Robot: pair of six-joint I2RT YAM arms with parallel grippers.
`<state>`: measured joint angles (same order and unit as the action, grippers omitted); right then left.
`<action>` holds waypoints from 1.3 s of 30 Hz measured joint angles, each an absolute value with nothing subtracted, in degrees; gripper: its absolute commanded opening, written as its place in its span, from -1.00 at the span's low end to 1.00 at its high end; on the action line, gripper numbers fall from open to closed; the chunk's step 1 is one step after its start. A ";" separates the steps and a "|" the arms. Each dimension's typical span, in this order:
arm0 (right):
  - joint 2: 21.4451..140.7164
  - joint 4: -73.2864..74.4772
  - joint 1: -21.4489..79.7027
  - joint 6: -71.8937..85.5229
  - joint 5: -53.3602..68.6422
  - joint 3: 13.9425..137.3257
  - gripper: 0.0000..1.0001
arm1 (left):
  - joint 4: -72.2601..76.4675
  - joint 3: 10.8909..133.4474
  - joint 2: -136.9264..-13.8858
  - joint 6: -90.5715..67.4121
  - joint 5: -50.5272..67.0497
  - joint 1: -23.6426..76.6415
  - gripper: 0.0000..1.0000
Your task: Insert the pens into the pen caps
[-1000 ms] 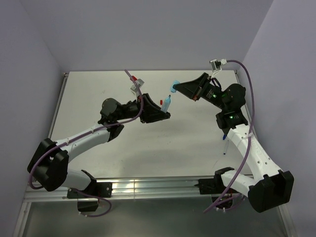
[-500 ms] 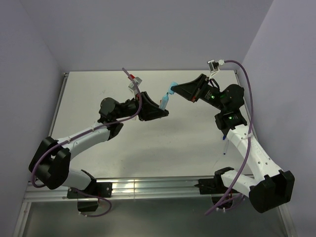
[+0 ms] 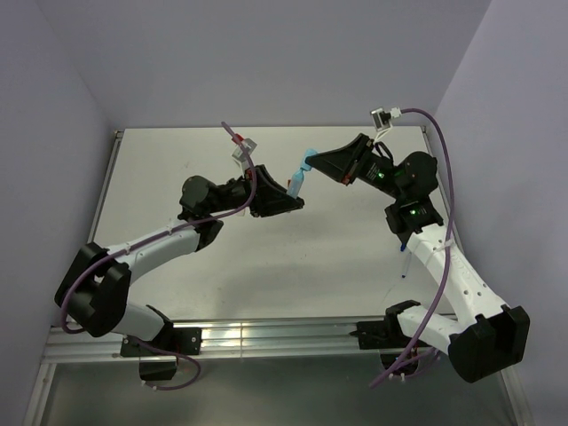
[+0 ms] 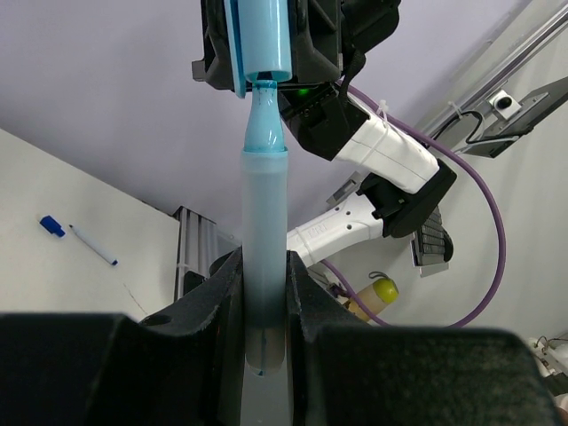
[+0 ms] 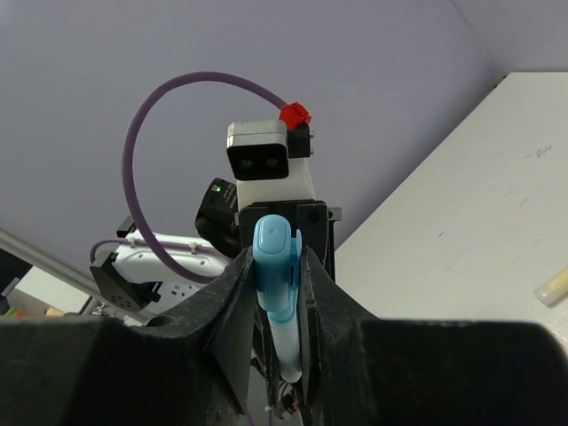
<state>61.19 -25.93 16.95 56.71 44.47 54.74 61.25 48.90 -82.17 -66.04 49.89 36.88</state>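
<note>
My left gripper [image 3: 291, 197] is shut on a light blue pen [image 3: 299, 182], held up over the middle of the table. In the left wrist view the pen's pale body [image 4: 264, 257] stands upright between the jaws of the left gripper [image 4: 264, 275]. Its tapered tip just enters the mouth of a light blue pen cap [image 4: 266, 35]. My right gripper [image 3: 314, 162] is shut on that cap [image 3: 307, 161]. In the right wrist view the cap [image 5: 275, 262] sits between the jaws of the right gripper [image 5: 277, 275], with the pen [image 5: 287, 351] in line below it.
A thin white pen with a dark blue tip [image 3: 404, 263] lies on the table beside my right arm. The left wrist view shows that thin pen [image 4: 95, 247] with a dark blue cap [image 4: 51, 225] next to it. A pale yellowish stick [image 5: 552, 288] lies further out on the table.
The two grippers have closed the gap between them: the cap came left, the pen shifted slightly, and the pen's tip now meets the cap's mouth.
</note>
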 measured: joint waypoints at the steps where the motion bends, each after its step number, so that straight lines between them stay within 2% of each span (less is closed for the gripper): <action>1: 61.19 -25.89 17.12 56.60 44.49 54.74 -1.00 | 61.49 48.90 -82.32 -66.24 49.89 36.88 -0.99; 17: 61.39 -22.35 22.65 49.10 44.01 55.94 -1.00 | 65.82 48.38 -82.35 -69.23 52.23 35.75 -0.99; 26: 61.34 -18.74 29.56 41.01 40.05 59.66 -1.00 | 68.90 46.26 -78.19 -69.69 54.70 33.89 -0.99; 39: 58.67 -13.82 42.24 30.57 28.14 61.52 -1.00 | 50.78 46.57 -65.76 -54.83 57.67 33.10 -0.99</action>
